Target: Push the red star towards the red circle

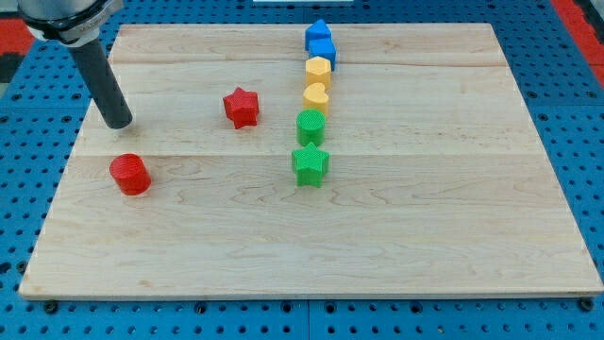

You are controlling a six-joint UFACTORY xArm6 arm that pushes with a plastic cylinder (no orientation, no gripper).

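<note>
approach step: my tip [120, 123] bare, touching nothing, just beyond red circle [130, 175]; next swing round to red star [242, 107] right side, push left-down

Circle [130, 174] at board's [425, 236] left, lone star [242, 107] up-right of it, block column [315, 94] further right

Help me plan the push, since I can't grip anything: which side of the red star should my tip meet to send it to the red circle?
Meet the red star on its upper-right side. The red circle lies toward the view's lower left, so pushing from the opposite side likely drives it there. My tip sits left of the star, so circle around first. Aim between two points to limit spinning.
</note>
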